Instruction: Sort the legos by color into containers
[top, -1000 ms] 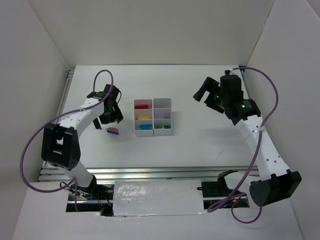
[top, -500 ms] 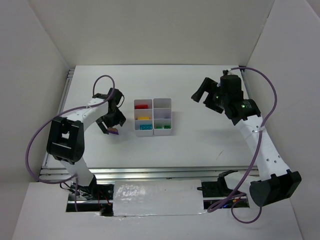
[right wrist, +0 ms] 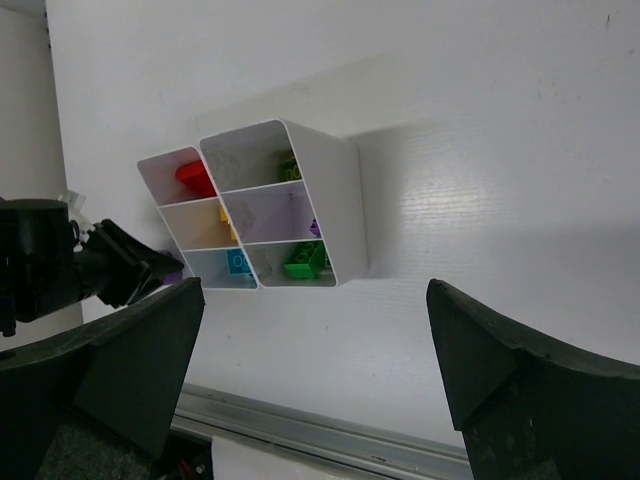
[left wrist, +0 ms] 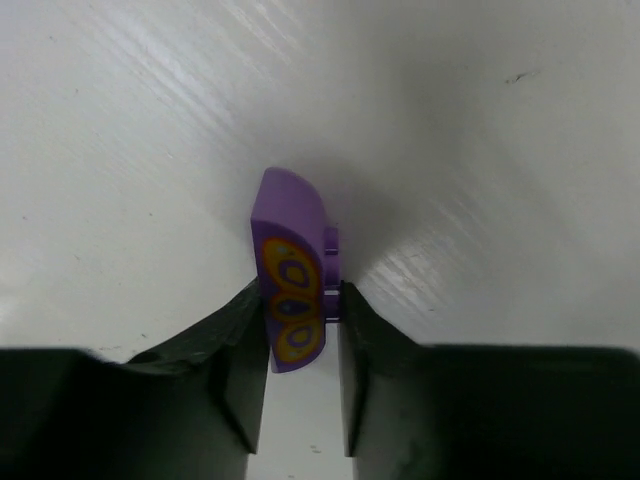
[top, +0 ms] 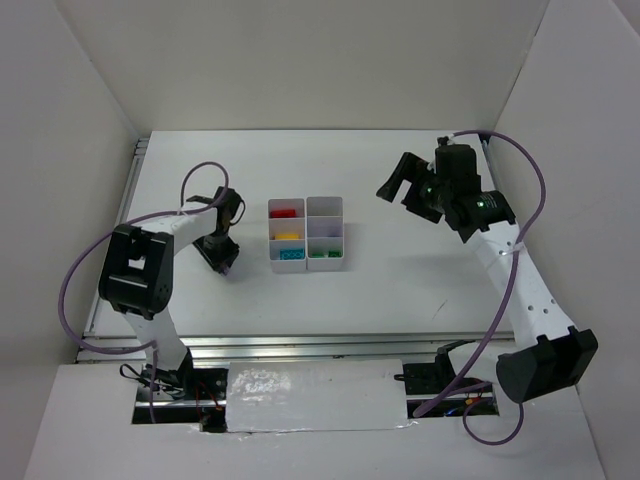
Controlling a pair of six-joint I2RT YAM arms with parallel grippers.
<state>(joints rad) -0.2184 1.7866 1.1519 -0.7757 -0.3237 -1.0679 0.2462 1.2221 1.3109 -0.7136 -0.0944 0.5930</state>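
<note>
**Left pincer [left wrist: 297,305] grips purple lego [left wrist: 290,270]**

It squeezes the lego from both sides, low at the table [left wrist: 480,150], just left of the containers [top: 306,232]. The right pincer [top: 398,180] hangs spread wide, well apart on the containers' other side. Other legos [top: 287,237], red, yellow, teal and green, lie in separate compartments.

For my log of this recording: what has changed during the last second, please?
The left claw came down over the purple brick on the table and closed on it. The right claw, open, drifted slightly left. The containers stayed put.
</note>
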